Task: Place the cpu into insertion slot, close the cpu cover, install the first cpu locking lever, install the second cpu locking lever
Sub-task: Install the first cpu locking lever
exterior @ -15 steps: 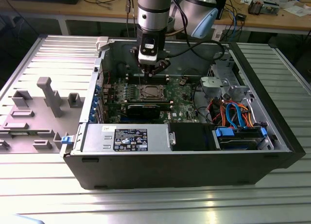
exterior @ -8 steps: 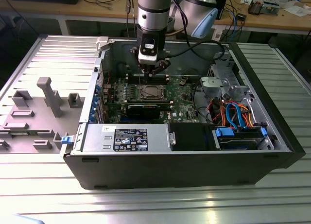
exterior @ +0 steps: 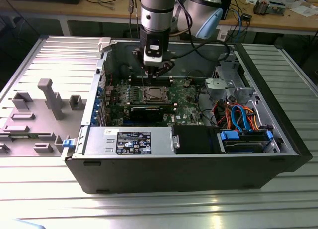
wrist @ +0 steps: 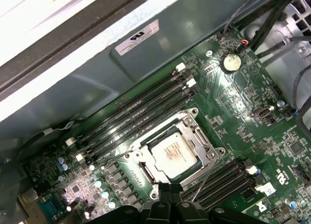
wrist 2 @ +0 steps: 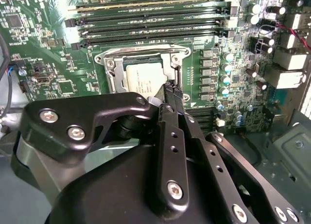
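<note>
The insertion slot [exterior: 152, 95] sits in the green board inside the open case. A silvery cpu [wrist: 172, 153] [wrist 2: 140, 79] lies in the slot. The cpu cover [wrist: 198, 139] [wrist 2: 146, 51] lies flat around it, its cut-out framing the chip. A thin metal lever rod [wrist: 208, 178] slants up beside the socket. My gripper [exterior: 154, 66] hangs just above the socket's edge. Its black fingertips [wrist: 161, 189] are pressed together, with the gripper [wrist 2: 170, 88] over the cover's rim. I see nothing held between them.
Long black memory slots [wrist: 141, 112] run along one side of the socket, more [wrist: 221, 178] along the other. The case wall [exterior: 107, 65], a grey drive cage [exterior: 226, 87], coloured cables [exterior: 238, 114] and the power supply [exterior: 131, 142] ring the board. A grey fixture plate [exterior: 39, 110] lies outside.
</note>
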`<state>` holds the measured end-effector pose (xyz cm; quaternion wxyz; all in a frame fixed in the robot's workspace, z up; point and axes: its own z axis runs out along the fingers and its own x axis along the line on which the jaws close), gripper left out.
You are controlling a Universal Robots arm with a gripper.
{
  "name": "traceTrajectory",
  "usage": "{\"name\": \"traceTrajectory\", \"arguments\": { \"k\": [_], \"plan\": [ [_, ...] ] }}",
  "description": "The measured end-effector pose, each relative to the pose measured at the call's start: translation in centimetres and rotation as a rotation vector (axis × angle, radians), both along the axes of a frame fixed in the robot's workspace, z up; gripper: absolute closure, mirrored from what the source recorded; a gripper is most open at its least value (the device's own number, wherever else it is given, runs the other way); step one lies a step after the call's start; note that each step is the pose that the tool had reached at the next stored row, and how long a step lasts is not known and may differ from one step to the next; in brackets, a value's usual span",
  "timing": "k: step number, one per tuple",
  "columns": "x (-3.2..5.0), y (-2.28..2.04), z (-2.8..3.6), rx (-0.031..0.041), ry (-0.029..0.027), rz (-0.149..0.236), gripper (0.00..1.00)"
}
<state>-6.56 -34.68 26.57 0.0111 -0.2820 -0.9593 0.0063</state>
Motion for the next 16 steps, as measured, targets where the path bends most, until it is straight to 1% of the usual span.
{"name": "traceTrajectory", "arguments": {
  "k": [2,3,6,9,14,16],
  "plan": [
    [0.0,0.0,0.01,-0.0001,0.0001,0.025,0.89],
    [-0.01,0.0,0.0,-0.0001,0.0,0.049,0.89],
    [-0.04,-0.04,0.0,0.0001,-0.0001,0.074,0.89],
    [-0.11,-0.15,0.0,0.0,0.0,0.08,0.89],
    [-0.11,-0.16,0.0,0.001,0.0,0.087,0.89],
    [-0.12,-0.17,0.04,0.0009,0.0001,0.098,0.89]
  ]
}}
